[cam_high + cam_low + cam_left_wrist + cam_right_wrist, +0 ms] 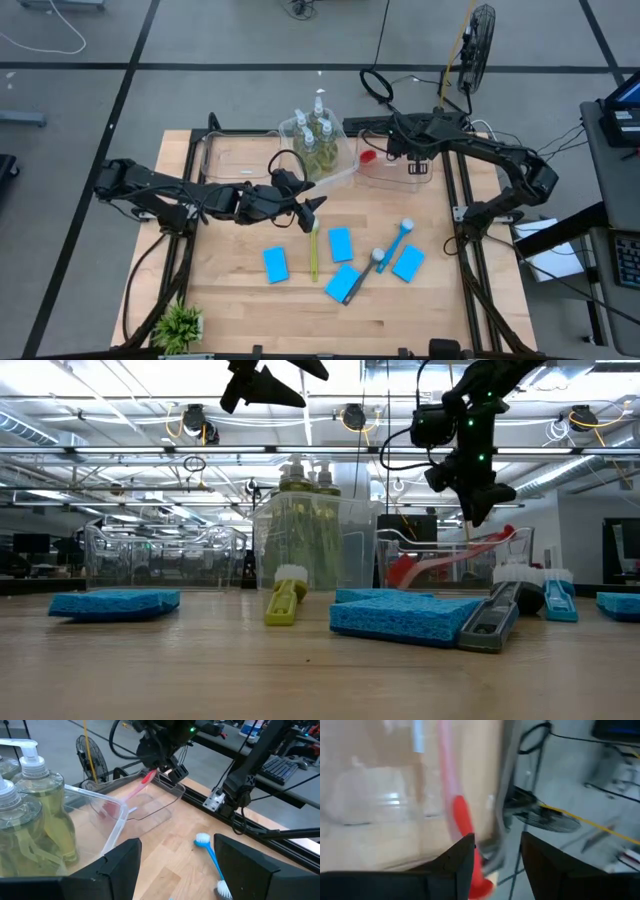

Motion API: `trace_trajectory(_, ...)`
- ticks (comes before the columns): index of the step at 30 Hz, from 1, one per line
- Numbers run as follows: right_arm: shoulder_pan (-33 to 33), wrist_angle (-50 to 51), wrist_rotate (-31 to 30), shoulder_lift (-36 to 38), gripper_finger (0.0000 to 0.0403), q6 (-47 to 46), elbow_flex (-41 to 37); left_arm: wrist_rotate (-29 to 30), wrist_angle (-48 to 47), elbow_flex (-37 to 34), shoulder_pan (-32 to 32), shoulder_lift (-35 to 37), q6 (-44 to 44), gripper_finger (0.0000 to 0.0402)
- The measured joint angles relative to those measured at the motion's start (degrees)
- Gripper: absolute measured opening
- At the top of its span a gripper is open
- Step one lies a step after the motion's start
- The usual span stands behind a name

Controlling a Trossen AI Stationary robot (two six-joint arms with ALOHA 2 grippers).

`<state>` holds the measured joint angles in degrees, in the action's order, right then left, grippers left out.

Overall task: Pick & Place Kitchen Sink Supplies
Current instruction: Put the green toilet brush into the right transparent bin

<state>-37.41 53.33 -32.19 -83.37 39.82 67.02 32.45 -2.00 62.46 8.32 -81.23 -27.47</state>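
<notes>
Red brush in right tub, right gripper just above it

Right gripper over the right clear tub at table's far edge, fingers parted, nothing clamped. Red brush inside that tub, leaning against the wall, handle slanting up over the rim away from the middle tub; red end seen just beside one fingertip in right wrist view, contact unclear. Left gripper hovering above table centre, fingers apart, empty. Four pump bottles of yellow-green liquid standing together in middle tub. Left tub beside it, holding none of the supplies. On bare table: yellow-green brush near left gripper, blue brush and a grey-handled brush to the right, four light-blue sponges scattered around them. Potted plant at near left corner.
</notes>
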Motion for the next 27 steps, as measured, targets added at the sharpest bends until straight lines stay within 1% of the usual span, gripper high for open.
trace_trajectory(3, 0.89, -0.21, -2.35, 2.16, 0.0157, -0.3, -0.01, 0.0, 0.0, 0.0, 0.01, 0.0, 0.0, 0.0253)
trace_trajectory(8, 3.65, -1.06, -2.31, 8.37, 0.0162, -2.58, 0.0, -0.01, 0.0, 0.0, 0.02, 0.0, -0.02, 0.0253)
trace_trajectory(12, 7.03, -0.56, -2.15, 14.15, 0.0163, -10.2, 0.0, -0.11, 0.0, 0.0, 0.0, 0.0, -0.04, 0.0253)
trace_trajectory(15, 10.26, -0.08, -1.56, 18.25, 0.0164, -18.72, 0.0, -1.78, -0.02, 0.0, 0.0, 0.0, -0.26, 0.0253)
trace_trajectory(18, 13.47, 0.75, 2.8, 22.24, 0.0165, -26.0, 0.0, -3.75, -0.02, 0.0, 0.0, 0.0, -0.24, 0.0253)
trace_trajectory(21, 16.46, 1.74, 8.98, 25.39, 0.0164, -33.96, 0.0, -4.66, -0.02, 0.0, 0.02, 0.0, -0.3, 0.0253)
trace_trajectory(24, 19.15, 2.02, 15.66, 27.78, 0.0163, -42.99, 0.0, -5.08, -0.02, 0.0, 0.07, 0.0, -0.34, 0.0253)
trace_trajectory(27, 21.77, 2.81, 21.11, 29.2, 0.0165, -50.19, 0.0, -5.32, -0.04, 0.0, 0.2, 0.0, -0.02, 0.0253)
